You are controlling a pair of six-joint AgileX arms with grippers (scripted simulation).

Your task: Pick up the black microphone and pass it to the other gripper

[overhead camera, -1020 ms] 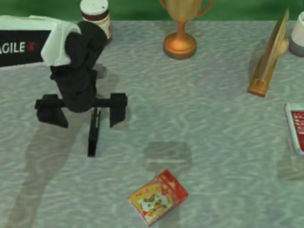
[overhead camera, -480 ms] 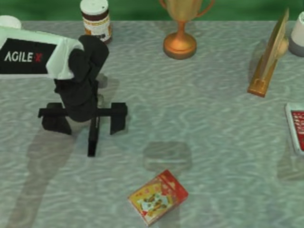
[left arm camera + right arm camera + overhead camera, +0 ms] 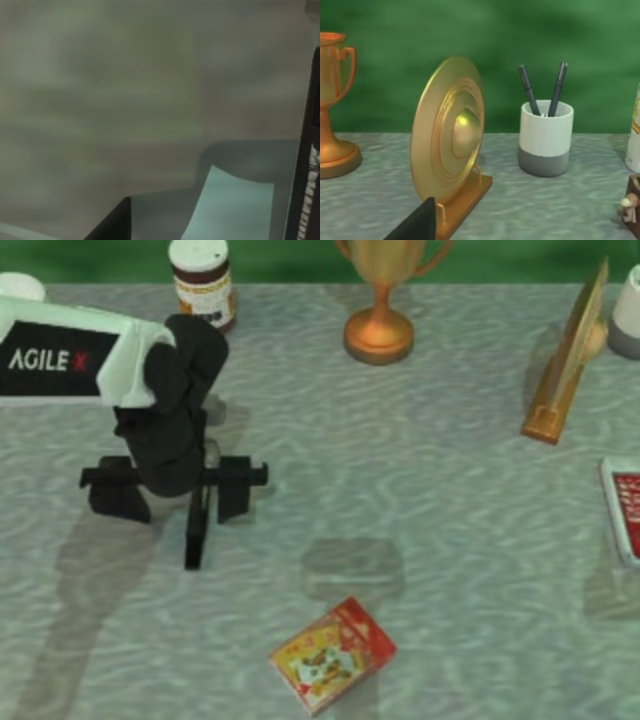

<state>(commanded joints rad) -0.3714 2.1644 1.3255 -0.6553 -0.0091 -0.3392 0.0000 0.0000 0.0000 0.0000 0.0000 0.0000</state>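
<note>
Microphone: black microphone [image 3: 197, 530] lies flat on the table [image 3: 450, 540], left of centre, head hidden under the arm.
Long axis: runs far to near; handle end points toward the near edge.
Left gripper [image 3: 178, 487]: directly above the handle, fingers spread either side, not yet touching it; holding nothing.
Right gripper: only a fingertip [image 3: 417, 222] shows; state cannot be told.
Nearer arm: left.

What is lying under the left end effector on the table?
Under the left end effector lies the black microphone; only its slim handle shows on the table. Its head is covered by the arm.
</note>
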